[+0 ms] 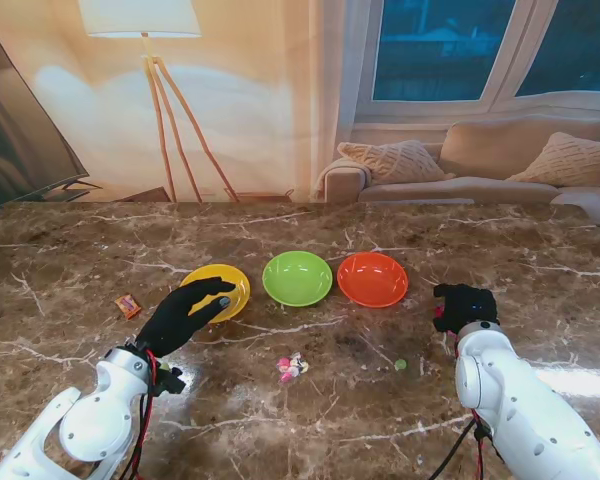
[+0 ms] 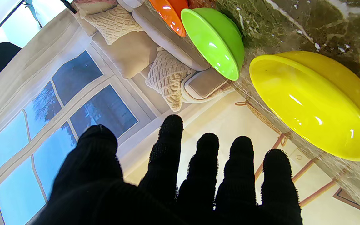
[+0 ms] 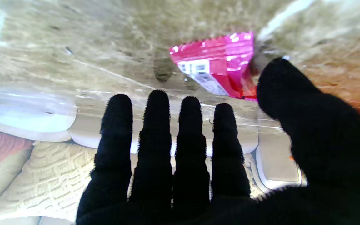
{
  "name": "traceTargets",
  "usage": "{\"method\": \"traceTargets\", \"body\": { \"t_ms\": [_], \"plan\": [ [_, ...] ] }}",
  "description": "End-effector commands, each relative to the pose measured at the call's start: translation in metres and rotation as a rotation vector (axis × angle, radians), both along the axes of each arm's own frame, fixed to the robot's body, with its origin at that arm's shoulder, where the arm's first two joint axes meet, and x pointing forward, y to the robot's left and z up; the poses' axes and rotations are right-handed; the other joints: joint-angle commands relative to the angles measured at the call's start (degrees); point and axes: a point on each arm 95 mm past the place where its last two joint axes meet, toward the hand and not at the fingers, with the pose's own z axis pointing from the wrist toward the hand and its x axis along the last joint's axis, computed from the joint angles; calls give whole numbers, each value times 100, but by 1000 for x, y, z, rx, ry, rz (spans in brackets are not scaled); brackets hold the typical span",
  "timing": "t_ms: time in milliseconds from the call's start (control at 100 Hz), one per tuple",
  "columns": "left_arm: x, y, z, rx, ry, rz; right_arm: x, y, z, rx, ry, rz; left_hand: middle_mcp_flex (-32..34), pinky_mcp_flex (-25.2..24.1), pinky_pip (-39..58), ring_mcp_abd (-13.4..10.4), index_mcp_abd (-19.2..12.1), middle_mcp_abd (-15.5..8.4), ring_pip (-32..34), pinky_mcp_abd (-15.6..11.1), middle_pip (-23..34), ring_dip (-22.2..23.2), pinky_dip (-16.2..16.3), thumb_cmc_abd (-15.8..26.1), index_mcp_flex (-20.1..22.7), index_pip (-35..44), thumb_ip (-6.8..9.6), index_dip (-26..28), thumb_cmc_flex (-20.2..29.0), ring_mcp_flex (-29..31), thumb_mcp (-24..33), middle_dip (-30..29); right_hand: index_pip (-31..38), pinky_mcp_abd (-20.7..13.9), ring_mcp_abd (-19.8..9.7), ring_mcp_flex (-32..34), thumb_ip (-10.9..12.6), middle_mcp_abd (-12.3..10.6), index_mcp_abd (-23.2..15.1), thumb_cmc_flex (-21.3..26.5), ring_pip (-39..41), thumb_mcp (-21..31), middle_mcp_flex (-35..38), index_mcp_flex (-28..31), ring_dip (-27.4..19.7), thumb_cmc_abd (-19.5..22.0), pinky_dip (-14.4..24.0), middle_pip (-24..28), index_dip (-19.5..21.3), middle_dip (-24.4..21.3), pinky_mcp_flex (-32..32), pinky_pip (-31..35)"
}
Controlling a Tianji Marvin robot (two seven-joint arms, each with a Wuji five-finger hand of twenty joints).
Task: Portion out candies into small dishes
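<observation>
Marble worktop [image 1: 70, 290]: yellow dish [image 1: 227, 285], green dish [image 1: 297, 278], orange dish [image 1: 372, 279] in a row; candies [image 1: 291, 368] nearer to me; left hand [image 1: 185, 315] spread, holding nothing, at the yellow dish; right hand [image 1: 464, 305] fingers apart, over a pink packet [image 3: 220, 67].

Brown marble worktop [image 1: 70, 270] veined white carries a glossy yellow round dish [image 1: 223, 286], a lime-green round dish [image 1: 297, 278] and an orange round dish [image 1: 372, 279]. Black-gloved left robot hand [image 1: 185, 314]; black-gloved right robot hand [image 1: 464, 305]; shiny magenta candy wrapper [image 3: 220, 64].
</observation>
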Motion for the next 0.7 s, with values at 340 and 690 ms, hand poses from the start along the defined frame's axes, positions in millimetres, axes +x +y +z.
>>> {"method": "traceTargets", "body": {
  "t_ms": [340,690],
  "plan": [
    [-2,0,-3,0,6,6,-19,-12,-13,-65,31,-121,-39,15,23,-112,-154,-211,-22,16,45,-57,82,183,91,102,114,109,67,99,18,-59,1027,-55,-149,-19,-160,-143,374,-758,2317,111,187,265,1591,-646,1041,1815,813,1676,128,682],
    [-3,0,-3,2,5,9,-24,-3,-31,-41,88,-110,-26,26,21,-115,-154,-219,-18,74,48,-54,88,186,117,118,113,123,78,117,22,-59,3662,-71,-348,-47,-963,-459,-1411,819,2648,-48,871,2073,2044,-1330,1457,2025,1434,2912,73,881]
  ]
}}
